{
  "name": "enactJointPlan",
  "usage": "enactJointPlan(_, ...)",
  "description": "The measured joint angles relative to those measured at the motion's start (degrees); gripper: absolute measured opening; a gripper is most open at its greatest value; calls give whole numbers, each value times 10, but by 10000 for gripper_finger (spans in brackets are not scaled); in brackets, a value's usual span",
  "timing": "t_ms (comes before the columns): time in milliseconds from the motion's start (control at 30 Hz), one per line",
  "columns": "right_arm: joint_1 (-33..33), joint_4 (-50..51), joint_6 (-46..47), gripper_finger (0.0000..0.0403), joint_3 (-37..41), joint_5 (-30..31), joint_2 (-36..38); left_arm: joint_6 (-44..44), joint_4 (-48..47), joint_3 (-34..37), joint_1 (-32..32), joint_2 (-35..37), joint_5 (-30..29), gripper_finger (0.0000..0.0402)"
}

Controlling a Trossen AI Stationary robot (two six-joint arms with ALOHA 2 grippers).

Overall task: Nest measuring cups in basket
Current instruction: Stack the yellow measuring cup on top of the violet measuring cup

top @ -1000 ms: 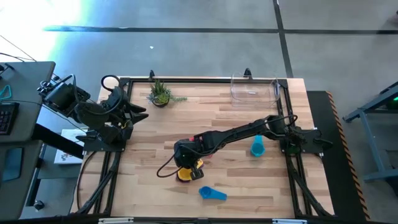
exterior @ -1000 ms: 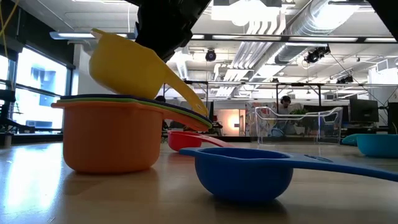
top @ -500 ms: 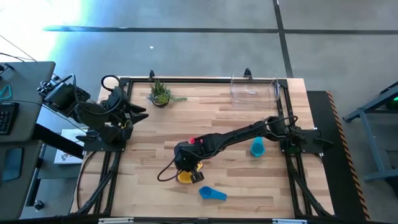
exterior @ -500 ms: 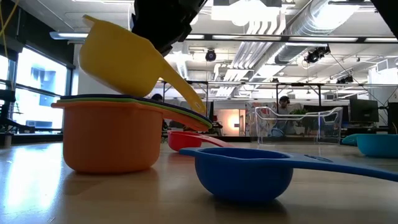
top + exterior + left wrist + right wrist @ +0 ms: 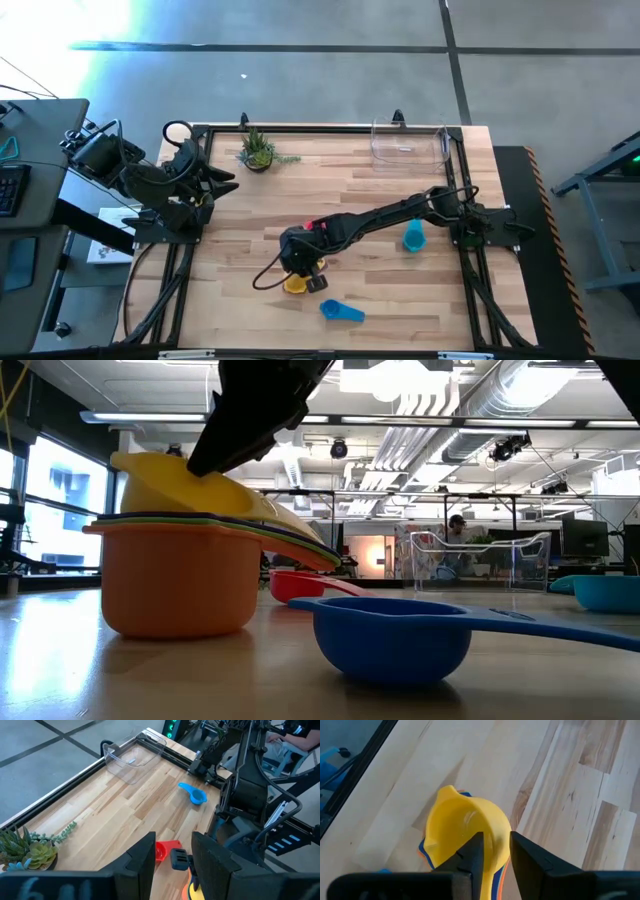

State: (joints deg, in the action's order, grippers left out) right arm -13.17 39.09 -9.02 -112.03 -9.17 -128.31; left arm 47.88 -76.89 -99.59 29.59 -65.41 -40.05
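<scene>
Yellow plastic, the measuring cup (image 5: 465, 832) sits tilted in the top of the nested stack, inside the orange cup (image 5: 175, 580), near the front of the bench (image 5: 380, 190). The right pincer (image 5: 492, 851) has let go of it. A blue cup (image 5: 395, 635) lies just beside the stack, a teal cup (image 5: 414, 238) farther right, and a red cup (image 5: 161, 851) behind. The clear basket (image 5: 408, 143) stands at the back right corner. The left pincer (image 5: 172, 857) waits spread at the left edge.

A grey concrete floor (image 5: 300, 60) fills the upper part of the high view, crossed by dark seams, with a bright glare at the upper left. In the low view, white ducts and pipes (image 5: 470, 400) run overhead — tall windows (image 5: 50, 500) stand at the left edge.
</scene>
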Motion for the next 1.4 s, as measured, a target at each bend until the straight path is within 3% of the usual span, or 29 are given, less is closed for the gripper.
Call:
enactJointPlan(267, 1, 15, 10, 87, 0, -20, 0, 0, 0, 0, 0, 0, 0, 115)
enactJointPlan(467, 18, 20, 45, 87, 0, -92, 0, 0, 0, 0, 0, 0, 0, 115)
enactJointPlan(667, 24, 21, 66, 87, 0, -42, 0, 0, 0, 0, 0, 0, 0, 115)
enactJointPlan(1133, 9, 25, 67, 87, 0, -45, 2, 0, 0, 0, 0, 0, 0, 115)
enactJointPlan(1400, 16, 99, 119, 87, -26, -45, 3, 0, 0, 0, 0, 0, 0, 115)
